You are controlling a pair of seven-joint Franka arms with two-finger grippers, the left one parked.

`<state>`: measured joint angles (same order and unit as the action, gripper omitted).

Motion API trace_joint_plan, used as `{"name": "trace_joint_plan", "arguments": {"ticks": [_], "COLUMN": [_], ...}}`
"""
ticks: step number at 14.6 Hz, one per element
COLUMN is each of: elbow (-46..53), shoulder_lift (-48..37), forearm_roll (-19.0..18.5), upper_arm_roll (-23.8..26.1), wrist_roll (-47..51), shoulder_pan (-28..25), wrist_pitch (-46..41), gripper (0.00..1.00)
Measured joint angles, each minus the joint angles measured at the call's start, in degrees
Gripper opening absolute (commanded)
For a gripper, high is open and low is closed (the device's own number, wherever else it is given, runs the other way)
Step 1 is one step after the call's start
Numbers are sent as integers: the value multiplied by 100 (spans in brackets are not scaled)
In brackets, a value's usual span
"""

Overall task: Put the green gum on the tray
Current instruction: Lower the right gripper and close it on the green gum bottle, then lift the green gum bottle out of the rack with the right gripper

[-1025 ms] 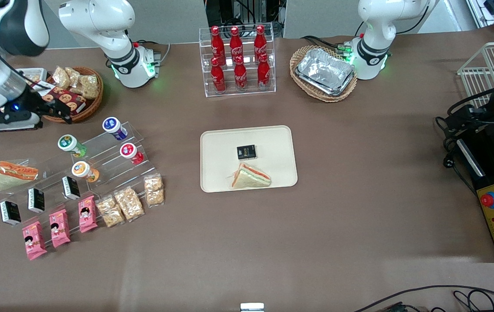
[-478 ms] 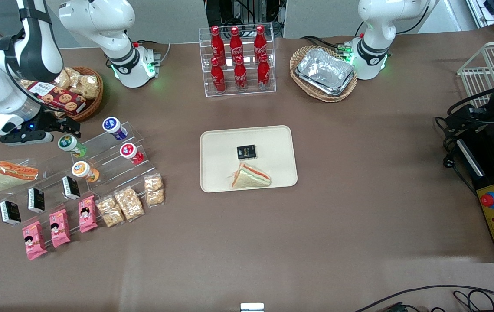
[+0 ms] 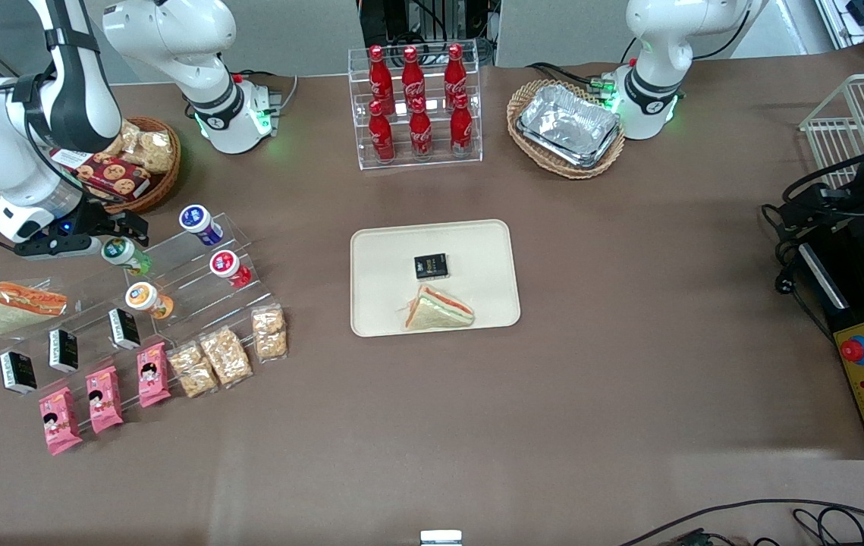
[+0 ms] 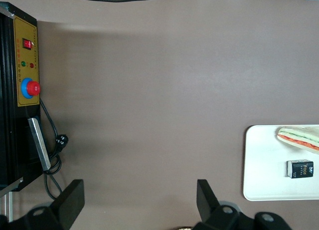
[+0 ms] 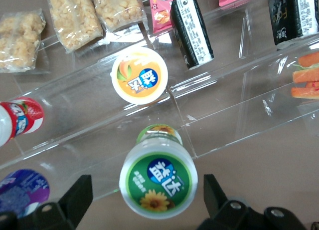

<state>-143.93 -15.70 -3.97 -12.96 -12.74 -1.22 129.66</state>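
In your front camera's view sits the tray (image 3: 378, 250), mid-table, carrying a sandwich wedge (image 3: 438, 310) and a small black box (image 3: 431, 265). Left of it, toward the working arm's end, the clear stepped rack (image 5: 219, 108) holds the orange gum (image 3: 146, 298), then the green gum (image 3: 124, 253) one step farther from the camera. Your gripper (image 5: 148, 200) hangs over the green gum, fingers (image 5: 79, 197) spread wide to either side of its lid, not touching. The bottle rests on the rack, well apart from the tray.
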Motion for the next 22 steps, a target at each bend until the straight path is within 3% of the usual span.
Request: {"name": "trace_joint_plan", "arguments": {"ticks": [9, 19, 22], "elbow": [-8, 32, 278], "shoulder_lift": [89, 1, -366], "forearm_roll": [0, -2, -2], "upper_arm_roll": [0, 0, 4], "wrist_roll": [-4, -64, -131], "shoulder_pan": [0, 0, 0], "wrist_pitch": [95, 82, -399], "gripper": [53, 48, 48]}}
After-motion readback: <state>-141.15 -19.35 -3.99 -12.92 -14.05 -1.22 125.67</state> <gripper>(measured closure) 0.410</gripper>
